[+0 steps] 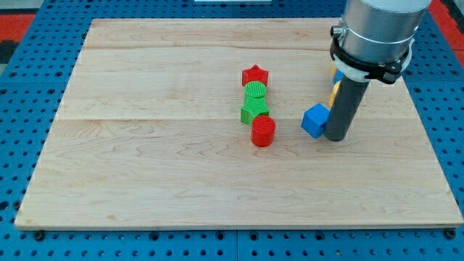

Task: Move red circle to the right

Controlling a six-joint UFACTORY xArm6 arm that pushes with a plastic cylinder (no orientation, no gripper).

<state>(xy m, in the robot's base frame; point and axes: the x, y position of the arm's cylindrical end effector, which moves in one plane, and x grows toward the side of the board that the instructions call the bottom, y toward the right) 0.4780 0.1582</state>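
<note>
The red circle [263, 132] stands near the board's middle, at the bottom end of a short column of blocks. Above it are a green star-like block [253, 111], a green circle [255, 90] and a red star [255, 75]. My tip [336, 136] rests on the board to the right of the red circle, about a hundred pixels away. It touches or nearly touches the right side of a blue cube [315, 119].
A yellow block [335, 92] and another blue block [337, 75] show partly behind the rod at the view's right. The wooden board [145, 167] lies on a blue pegboard; the arm's grey body [377, 29] hangs over the upper right.
</note>
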